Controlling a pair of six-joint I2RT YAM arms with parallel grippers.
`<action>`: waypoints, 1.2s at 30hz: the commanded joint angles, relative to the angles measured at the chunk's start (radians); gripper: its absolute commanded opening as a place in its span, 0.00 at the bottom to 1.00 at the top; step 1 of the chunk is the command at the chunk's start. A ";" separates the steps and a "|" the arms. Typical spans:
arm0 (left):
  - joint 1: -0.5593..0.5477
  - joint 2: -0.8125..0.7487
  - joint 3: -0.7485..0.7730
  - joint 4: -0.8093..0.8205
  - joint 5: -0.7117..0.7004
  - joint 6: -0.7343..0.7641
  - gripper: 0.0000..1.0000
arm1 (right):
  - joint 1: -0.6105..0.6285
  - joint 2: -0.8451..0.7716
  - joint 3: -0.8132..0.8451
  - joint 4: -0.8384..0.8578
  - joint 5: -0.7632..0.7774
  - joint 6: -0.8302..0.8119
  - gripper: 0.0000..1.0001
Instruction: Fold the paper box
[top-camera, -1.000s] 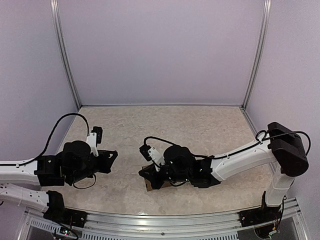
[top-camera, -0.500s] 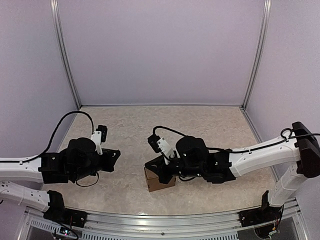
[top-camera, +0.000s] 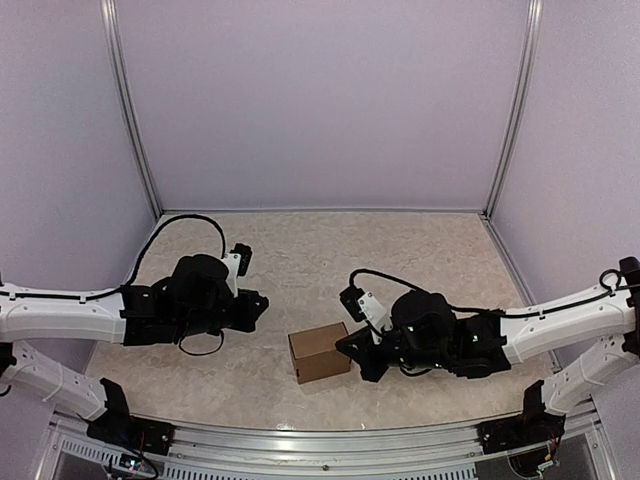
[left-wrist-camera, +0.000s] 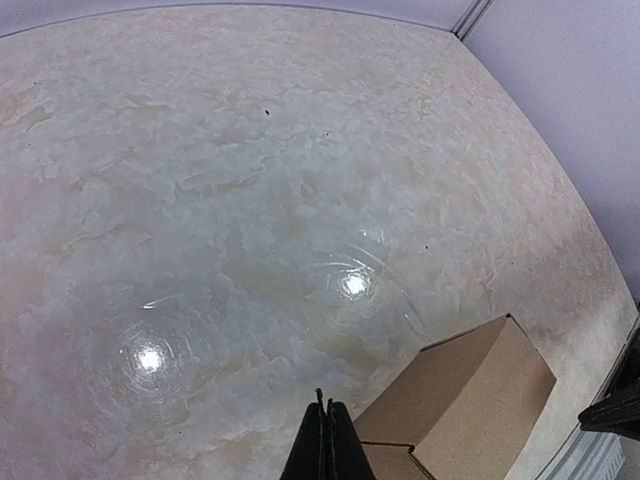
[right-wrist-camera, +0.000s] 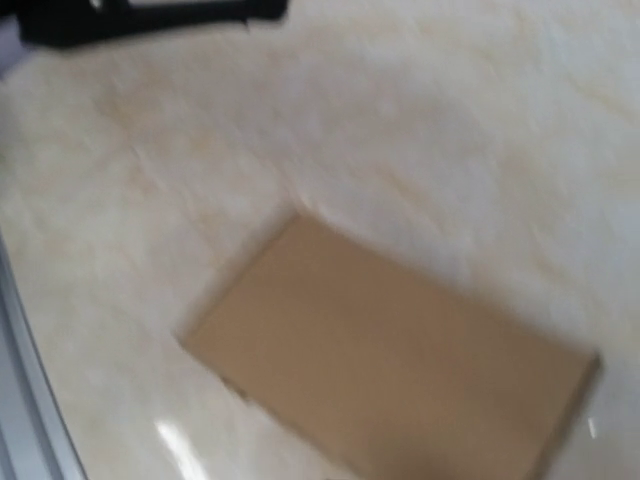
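The paper box (top-camera: 320, 352) stands on the table as a closed brown carton, near the front middle. It also shows in the left wrist view (left-wrist-camera: 462, 395) at lower right and, blurred, in the right wrist view (right-wrist-camera: 385, 360). My left gripper (top-camera: 260, 304) is shut and empty, left of the box and a little behind it; its fingers (left-wrist-camera: 326, 440) are pressed together. My right gripper (top-camera: 354, 353) is just right of the box. Its fingers do not show in the right wrist view, and whether it touches the box is unclear.
The table is a pale marbled surface (top-camera: 400, 260) with purple walls on three sides. A metal rail (top-camera: 320, 440) runs along the front edge. The left arm's dark body shows at the top of the right wrist view (right-wrist-camera: 150, 15).
My right arm has pulled back to the right, off the box, which now stands uncovered. My left arm has moved right, toward the box.
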 joint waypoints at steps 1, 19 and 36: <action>0.021 0.094 0.067 0.045 0.112 0.038 0.00 | 0.010 -0.046 -0.081 -0.060 0.029 0.080 0.00; 0.039 0.353 0.139 0.124 0.327 0.010 0.00 | -0.007 0.160 -0.086 0.110 0.077 0.192 0.00; 0.039 0.276 0.026 0.139 0.305 -0.038 0.00 | -0.111 0.357 0.019 0.255 0.068 0.168 0.00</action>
